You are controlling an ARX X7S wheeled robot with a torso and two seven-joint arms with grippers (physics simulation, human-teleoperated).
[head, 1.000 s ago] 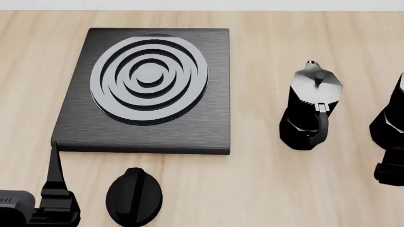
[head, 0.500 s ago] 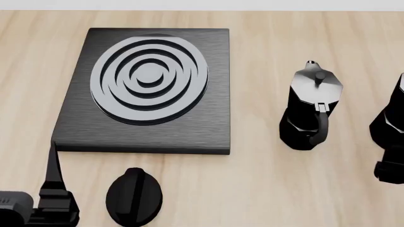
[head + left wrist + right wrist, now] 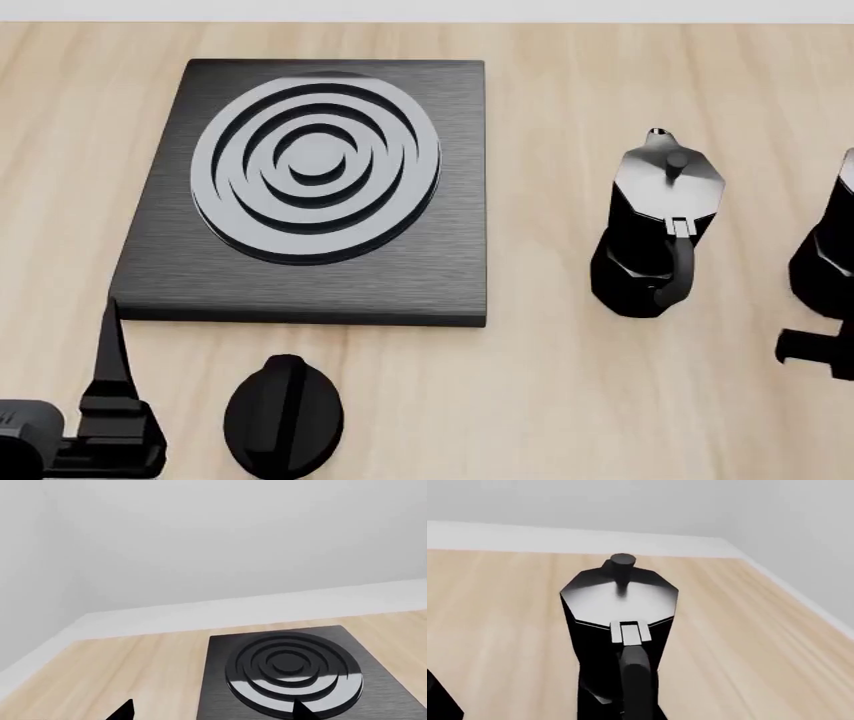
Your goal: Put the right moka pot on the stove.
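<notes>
Over by the right edge of the table stands the right moka pot (image 3: 830,250), mostly cut off in the head view but dead centre in the right wrist view, upright, handle facing the camera. It's rigid and faceted with a shiny lid, so I'd guess a bit slick on the body and top-heavy enough to tip if nudged low. The curved handle (image 3: 635,680) looks like the obvious place to grab; the little top knob (image 3: 622,561) seems too small to trust.

The right gripper (image 3: 817,352) sits just in front of the pot, toward the near edge. Only a black sliver of it shows, so I honestly can't tell whether the jaws are apart or together. It's already on the pot, as far as I can see.

The stove (image 3: 314,280) is on the left half of the table, well apart from the pot. The other moka pot (image 3: 657,230) stands between them, so the carry probably needs to go up and over it or swing round the near side. The black round knob (image 3: 282,414) sits near the front edge, just in front of the stove.

The left gripper (image 3: 114,420) is at the near left corner, fingers apart, holding nothing.
</notes>
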